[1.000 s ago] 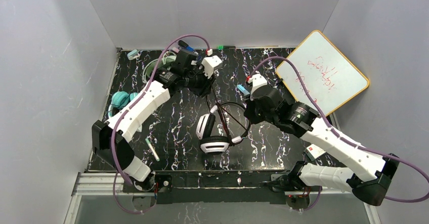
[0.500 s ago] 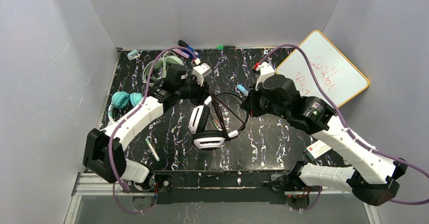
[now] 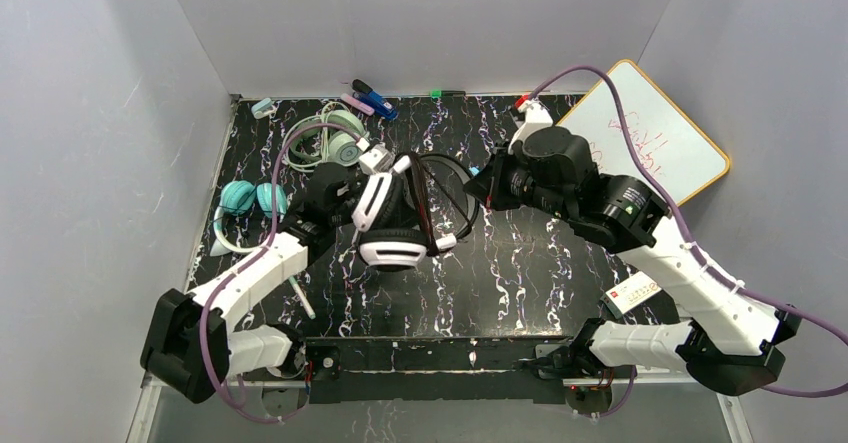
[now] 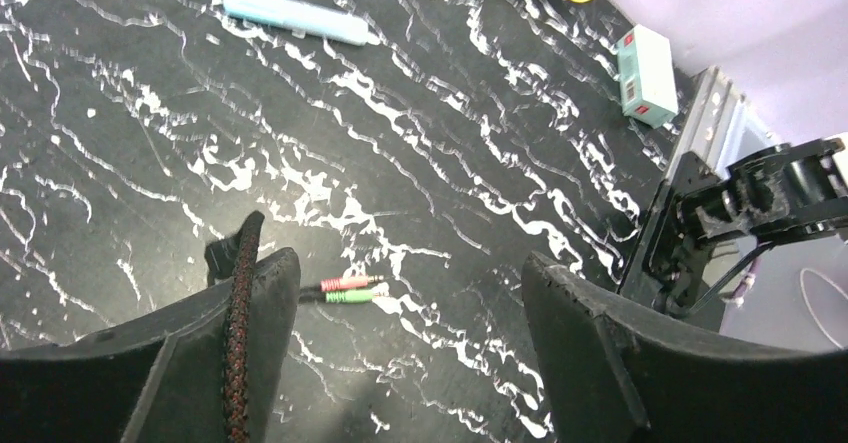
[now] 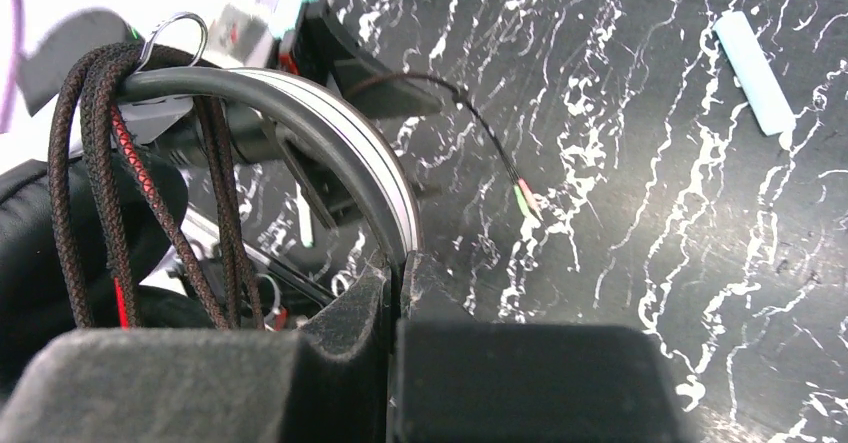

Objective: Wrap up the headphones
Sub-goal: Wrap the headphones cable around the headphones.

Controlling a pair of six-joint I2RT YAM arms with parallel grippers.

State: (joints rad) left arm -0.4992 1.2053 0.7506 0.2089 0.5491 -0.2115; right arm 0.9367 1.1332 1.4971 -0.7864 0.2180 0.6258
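— Where is the black-and-white headset (image 3: 392, 251)?
— Just left of the centre of the table (image 3: 520, 263). Its headband is pinched in the closed fingers of the right gripper (image 5: 398, 273), and the braided cable (image 5: 95, 163) is looped over the band.
— And the left gripper (image 4: 405, 281)?
— Fingers spread wide, gripping nothing; the cable lies against one finger. The mint-green headset (image 3: 335, 145) sits at 11 o'clock on the table, the teal headset (image 3: 250, 198) at 9 o'clock.

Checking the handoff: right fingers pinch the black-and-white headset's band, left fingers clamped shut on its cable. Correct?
No. The left wrist view shows the left gripper open, fingers wide apart, the cable only lying along one. The right gripper does pinch the band.
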